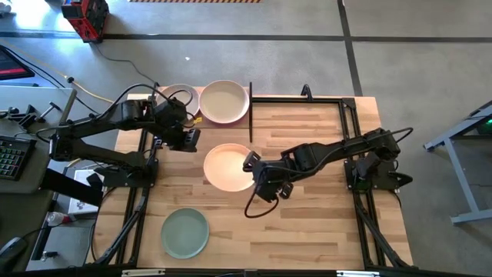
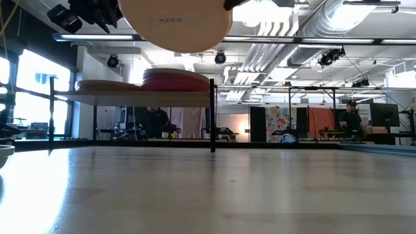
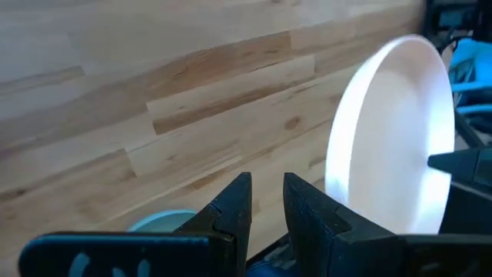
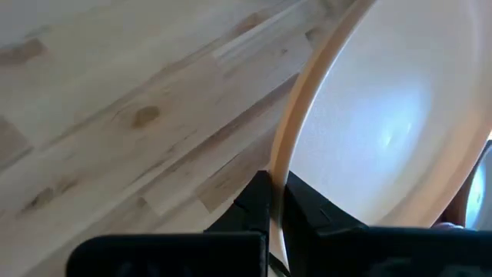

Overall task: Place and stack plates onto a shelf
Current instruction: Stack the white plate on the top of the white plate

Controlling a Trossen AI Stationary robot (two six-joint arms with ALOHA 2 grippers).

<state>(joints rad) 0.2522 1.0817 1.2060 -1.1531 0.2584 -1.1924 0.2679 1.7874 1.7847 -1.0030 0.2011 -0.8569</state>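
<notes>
My right gripper (image 1: 250, 161) is shut on a peach plate (image 1: 227, 166), held high above the table's middle; in the low view its underside (image 2: 175, 23) shows near the top. My left gripper (image 3: 267, 201) hovers just left of that plate, slightly open, with nothing between its fingers. The shelf (image 2: 130, 98) stands at the far left on black posts. It bears a stack with a cream plate on top (image 1: 224, 101) over magenta ones (image 2: 175, 82), and a second stack (image 2: 107, 85) beside it. A mint green plate (image 1: 185, 232) lies flat on the table near the front. My right gripper pinches the peach plate's rim (image 4: 278, 165) between its two fingers, one on the hollow inner face and one on the outer side. The fingers come from the table's right side, slanting downward. The plate is lifted clear of the table, hollow side up.
The shelf's black post (image 1: 251, 108) rises just beyond the held plate. A black frame (image 1: 350, 115) runs along the table's far and right edges. Bare wood (image 1: 307, 223) lies between the mint plate and the right edge.
</notes>
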